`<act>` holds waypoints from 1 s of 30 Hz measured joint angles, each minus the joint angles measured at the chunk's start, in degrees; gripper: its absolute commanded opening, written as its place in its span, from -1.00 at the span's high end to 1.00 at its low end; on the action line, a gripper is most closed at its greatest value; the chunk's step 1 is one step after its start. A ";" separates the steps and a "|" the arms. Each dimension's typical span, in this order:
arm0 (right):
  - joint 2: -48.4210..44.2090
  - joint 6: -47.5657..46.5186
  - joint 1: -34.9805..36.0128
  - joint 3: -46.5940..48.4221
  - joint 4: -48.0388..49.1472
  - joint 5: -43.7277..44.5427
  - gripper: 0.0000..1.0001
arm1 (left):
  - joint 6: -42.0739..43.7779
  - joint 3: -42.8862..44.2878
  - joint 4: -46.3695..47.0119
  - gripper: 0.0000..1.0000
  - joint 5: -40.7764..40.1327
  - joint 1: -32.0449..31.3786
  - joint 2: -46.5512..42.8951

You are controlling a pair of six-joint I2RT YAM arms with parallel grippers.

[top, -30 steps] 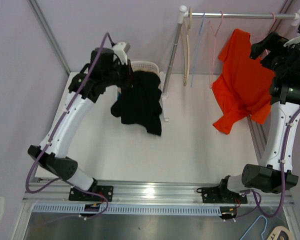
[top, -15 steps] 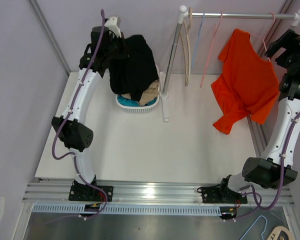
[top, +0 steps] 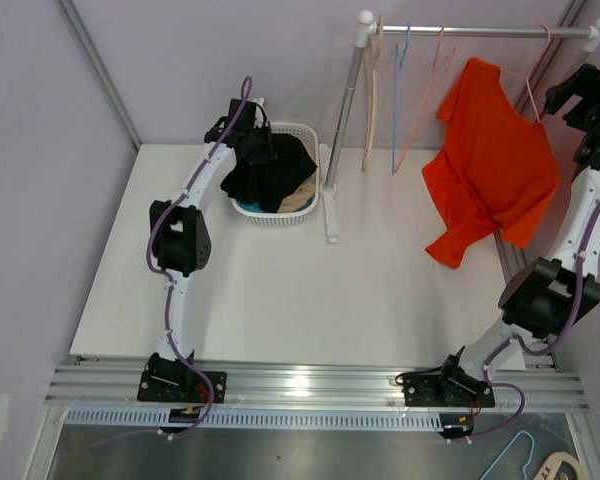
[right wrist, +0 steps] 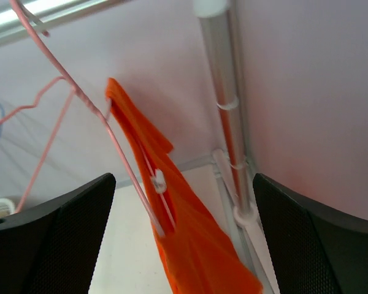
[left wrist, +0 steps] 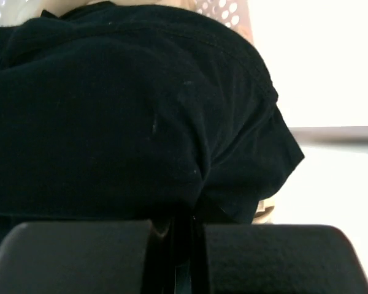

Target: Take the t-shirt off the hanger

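Observation:
An orange t-shirt hangs crooked on a pink hanger at the right end of the rail. My right gripper hovers open just right of it, touching nothing. In the right wrist view the orange t-shirt and the pink hanger lie ahead between the wide-apart fingers. My left gripper is shut on a black t-shirt that lies in the white basket. In the left wrist view the black t-shirt fills the frame, pinched in the left gripper.
Empty beige, blue and pink hangers hang on the rail's left part. The rack's left post stands beside the basket. The right post stands close to my right gripper. Lilac walls enclose the table.
My left arm swung the black t-shirt from over the table up and back, then lowered it into the basket. My right gripper drew back from the orange t-shirt, down and to the right.

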 measured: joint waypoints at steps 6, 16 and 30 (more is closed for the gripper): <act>8.55 2.43 0.52 8.28 3.45 -10.97 -0.91 | -0.76 2.16 -0.39 0.91 1.22 0.11 0.63; 15.78 0.02 6.45 18.62 3.23 -17.09 -0.44 | -2.05 2.29 -0.26 -0.74 3.43 0.79 2.71; 24.39 -0.13 7.63 27.23 2.14 -15.56 1.00 | -2.67 -12.50 4.63 -0.99 2.43 0.79 -7.80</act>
